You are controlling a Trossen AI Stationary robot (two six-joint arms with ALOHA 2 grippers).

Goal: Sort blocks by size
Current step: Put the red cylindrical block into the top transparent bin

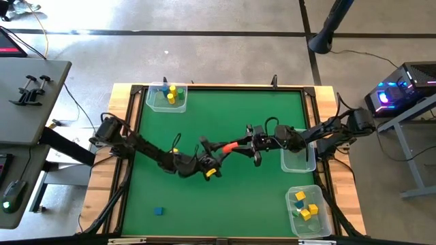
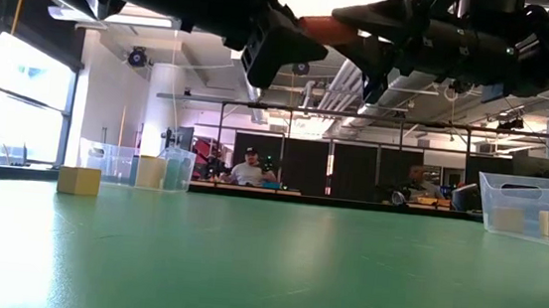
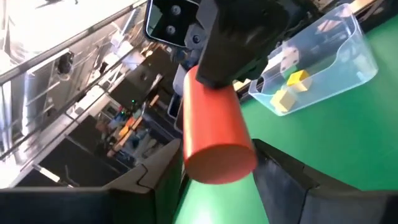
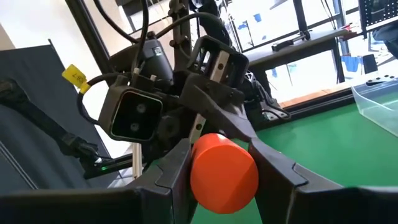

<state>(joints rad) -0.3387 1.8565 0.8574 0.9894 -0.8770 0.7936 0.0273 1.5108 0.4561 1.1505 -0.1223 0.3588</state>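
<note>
A red-orange cylinder block (image 1: 230,145) is held in the air over the table's middle, between my two grippers. My left gripper (image 1: 215,154) is on the end toward the table's left, my right gripper (image 1: 246,141) on the end toward the right. Each wrist view looks at one flat end of the cylinder (image 3: 221,155) (image 4: 224,174) between that arm's fingers, with the other gripper behind it. A yellow label is on the left gripper. A blue block (image 1: 158,211) lies near the front left. My left gripper has the cylinder's left end (image 3: 205,140) between its two open fingers, not yet closed on it, one on each round side. The fingers come level from the table's left and lie along the cylinder. The cylinder is lifted clear of the mat, roughly level. My right gripper pinches the cylinder's right end (image 4: 214,165) between its two fingers (image 4: 177,168), one on each round side. The fingers come level from the table's right, along the cylinder. The cylinder is clear of the mat, and its far part is hidden by the left gripper.
A clear tub (image 1: 167,97) with yellow blocks stands at the far left corner. A clear tub (image 1: 308,212) with yellow and blue blocks stands at the near right. Another clear tub (image 1: 298,160) stands at the right edge under the right arm. The low view shows people in the room behind.
</note>
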